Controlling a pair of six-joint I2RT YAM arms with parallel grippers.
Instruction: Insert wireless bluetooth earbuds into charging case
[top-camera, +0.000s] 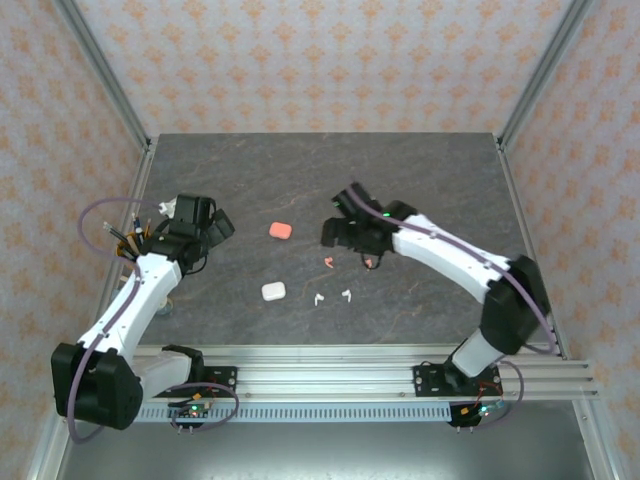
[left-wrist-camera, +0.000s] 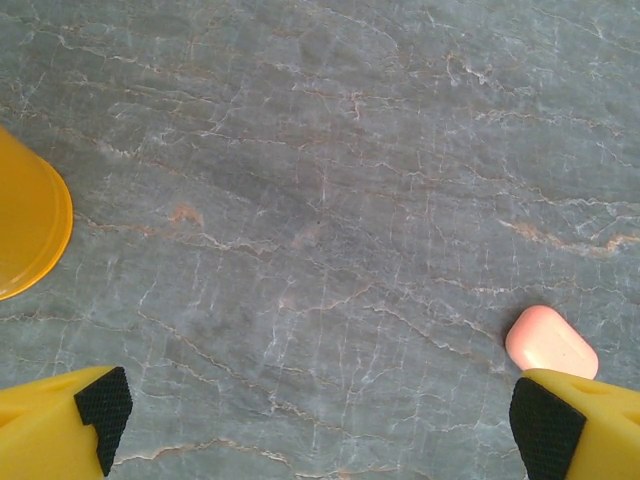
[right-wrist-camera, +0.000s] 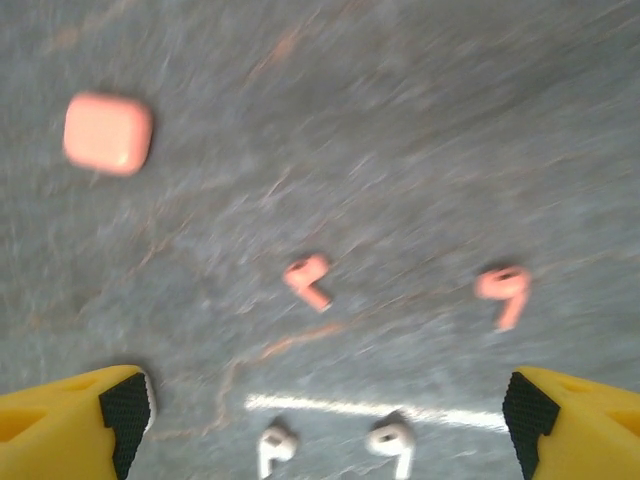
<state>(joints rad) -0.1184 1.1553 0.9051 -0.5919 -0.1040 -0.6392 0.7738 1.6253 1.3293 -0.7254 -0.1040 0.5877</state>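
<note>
Earbuds (top-camera: 319, 297) lie loose on the counter (top-camera: 400, 170); right end effector (right-wrist-camera: 325, 420), spread wide above a coral-pink earbud (right-wrist-camera: 308, 282), should centre before pinching. Left end effector (left-wrist-camera: 330, 420) likewise spread.

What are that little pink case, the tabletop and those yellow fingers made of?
The pink charging case looks like smooth plastic: rounded corners, soft sheen. The tabletop looks like grey veined stone, possibly a printed laminate. The fingers of the left gripper look like glossy yellow plastic, with black rubbery-looking pads.

On the table (top-camera: 420, 180), far case (top-camera: 281, 230) behind near case (top-camera: 273, 291), earbuds (top-camera: 327, 262) to their right.
</note>
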